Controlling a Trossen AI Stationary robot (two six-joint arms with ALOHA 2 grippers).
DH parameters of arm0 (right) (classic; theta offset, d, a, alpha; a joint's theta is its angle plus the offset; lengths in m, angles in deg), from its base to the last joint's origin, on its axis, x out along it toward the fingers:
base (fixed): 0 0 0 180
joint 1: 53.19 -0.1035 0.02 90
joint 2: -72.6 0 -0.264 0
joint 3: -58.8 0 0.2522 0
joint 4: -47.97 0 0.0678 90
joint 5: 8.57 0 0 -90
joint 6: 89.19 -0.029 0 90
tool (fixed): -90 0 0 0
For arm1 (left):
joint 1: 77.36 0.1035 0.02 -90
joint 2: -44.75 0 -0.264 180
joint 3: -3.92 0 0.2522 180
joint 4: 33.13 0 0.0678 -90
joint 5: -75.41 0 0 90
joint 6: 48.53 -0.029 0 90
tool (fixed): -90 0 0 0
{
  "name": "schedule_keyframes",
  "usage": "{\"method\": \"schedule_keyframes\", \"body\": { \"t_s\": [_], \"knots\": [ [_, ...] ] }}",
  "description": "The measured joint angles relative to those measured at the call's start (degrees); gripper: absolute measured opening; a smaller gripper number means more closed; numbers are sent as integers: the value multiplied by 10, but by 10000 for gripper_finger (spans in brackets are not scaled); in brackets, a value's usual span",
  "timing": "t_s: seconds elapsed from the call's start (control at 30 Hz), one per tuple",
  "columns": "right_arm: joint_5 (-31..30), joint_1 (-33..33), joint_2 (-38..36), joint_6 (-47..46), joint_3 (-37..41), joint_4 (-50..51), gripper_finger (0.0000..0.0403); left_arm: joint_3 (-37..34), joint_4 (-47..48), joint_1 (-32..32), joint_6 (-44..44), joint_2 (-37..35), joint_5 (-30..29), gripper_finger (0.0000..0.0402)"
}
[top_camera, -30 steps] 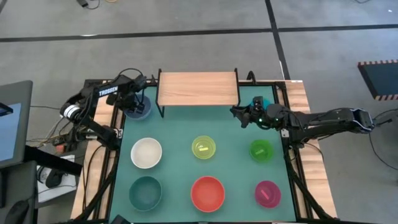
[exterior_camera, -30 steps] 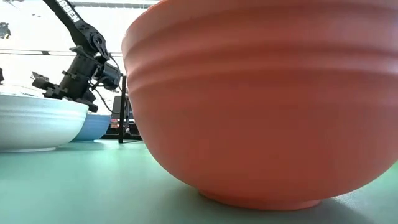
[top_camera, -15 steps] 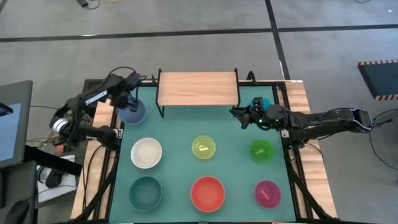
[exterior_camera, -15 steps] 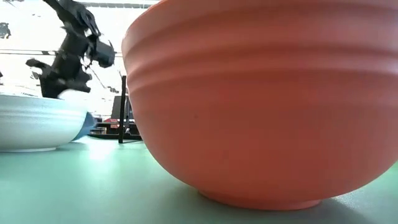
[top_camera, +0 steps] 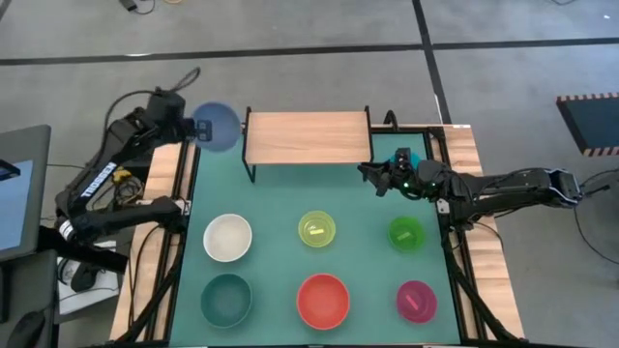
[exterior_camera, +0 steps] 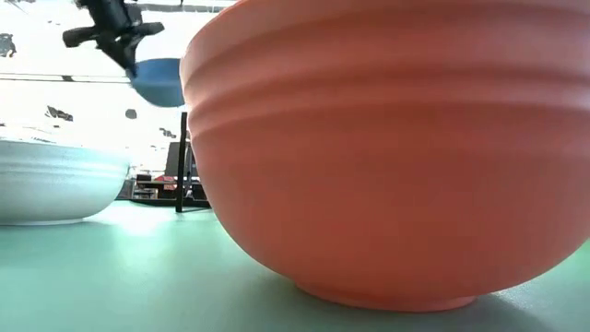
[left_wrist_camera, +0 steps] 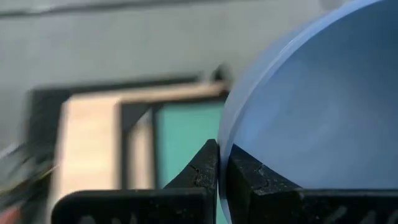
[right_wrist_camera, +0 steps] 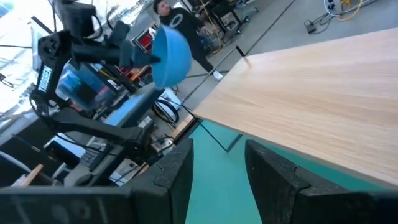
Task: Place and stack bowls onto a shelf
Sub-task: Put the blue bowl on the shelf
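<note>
My left gripper is raised beyond the table's far left corner, shut on the blue bowl, which shows in the low view as the blue bowl and in the right wrist view as the blue bowl. The bowl hangs just left of the shelf. My right gripper hovers open over the mat by the shelf's right leg, with the cyan bowl beside its wrist. The white, yellow-green, green, dark teal, red and magenta bowls rest on the mat. My left gripper pinches the blue bowl's rim, one finger outside the wall and the other finger inside. The fingers come at it slanting down from the table's left. The bowl is lifted clear of the table and tilted.
The shelf's wooden top bears nothing that shows. The red bowl fills the low view, with the white bowl at its left. A person is in the room beyond the table.
My left gripper has risen from the mat's far left corner, carrying the blue bowl up and toward the far edge. The bowl, which sat on the mat, now hangs clear and tilted beside the shelf's left end.
</note>
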Motion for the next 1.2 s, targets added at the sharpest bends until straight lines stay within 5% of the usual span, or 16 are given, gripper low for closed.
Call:
{"method": "schedule_keyframes", "body": {
  "t_s": [0.43, 1.2],
  "knots": [
    [10, 0, 0, -29, 0, -1, 171, 29, -150, -83, 23, 143, 69, 0],
    [29, -45, 0, -51, 0, 0, 171, 384, 139, -45, -91, 487, 167, 0]
  ]
}}
